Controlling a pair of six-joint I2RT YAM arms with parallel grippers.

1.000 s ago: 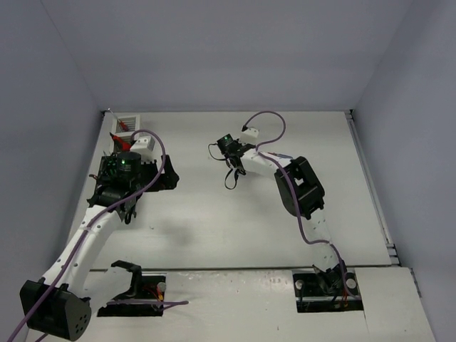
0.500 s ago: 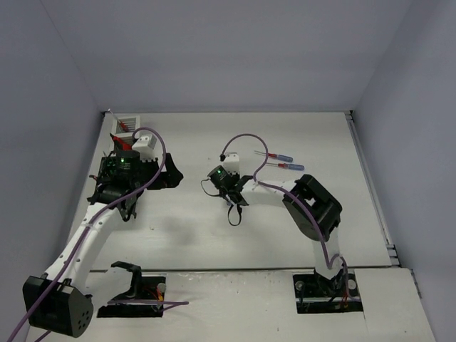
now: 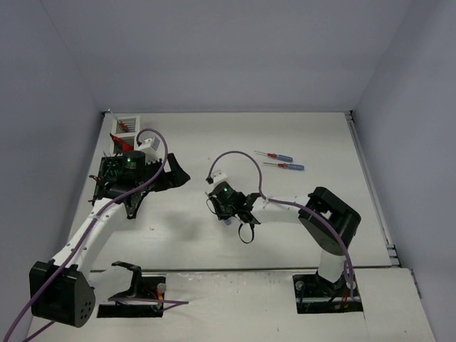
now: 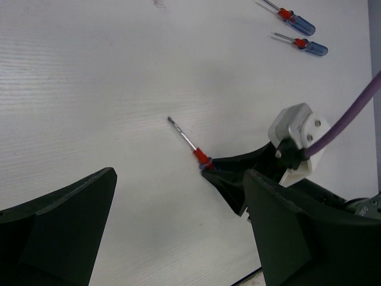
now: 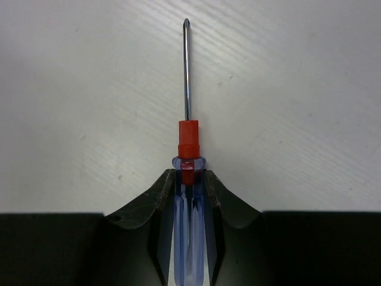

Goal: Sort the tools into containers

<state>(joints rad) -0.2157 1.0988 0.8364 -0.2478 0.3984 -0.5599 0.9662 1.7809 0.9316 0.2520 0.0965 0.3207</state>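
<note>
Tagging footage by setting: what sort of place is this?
Probably a lab robot test cell: white table boxed by plain grey walls, left arm and right arm bolted at its near edge.

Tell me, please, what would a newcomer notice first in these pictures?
First, the blue-handled screwdriver clamped in the right gripper near the middle of the table, its shaft sticking out in front. Next, two more screwdrivers lying side by side at the far right, and the left gripper, wide open, at the left.
</note>
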